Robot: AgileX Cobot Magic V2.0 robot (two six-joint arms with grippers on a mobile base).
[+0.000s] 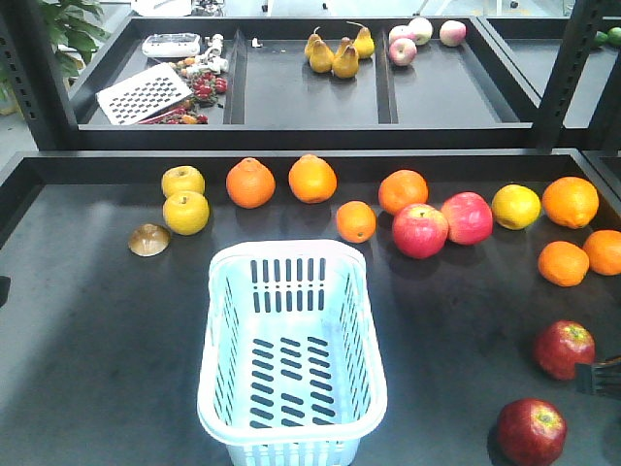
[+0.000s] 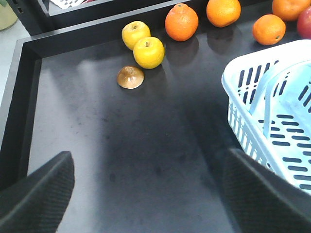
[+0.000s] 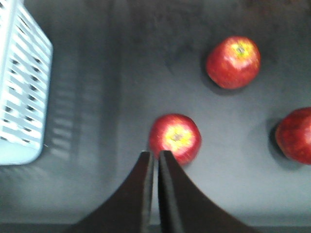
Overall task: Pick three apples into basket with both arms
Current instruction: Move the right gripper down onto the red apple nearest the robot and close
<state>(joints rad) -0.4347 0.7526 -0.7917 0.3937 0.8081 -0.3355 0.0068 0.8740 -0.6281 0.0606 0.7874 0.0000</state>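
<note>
There, the right gripper (image 3: 156,156) hung pressed shut on nothing, its tips just short of the nearest apple (image 3: 175,138). A second apple (image 3: 233,62) lay farther off and a third apple (image 3: 295,136) was cut off by the picture's edge, all on the dark table (image 3: 121,73) well apart from the basket (image 3: 22,87). The left gripper (image 2: 150,194) gaped wide over the table beside the basket, only its blurred fingertips (image 2: 39,194) showing.

apples (image 3: 232,62) dark red, yellow patches | basket (image 1: 221,340) pale blue, slotted
</note>
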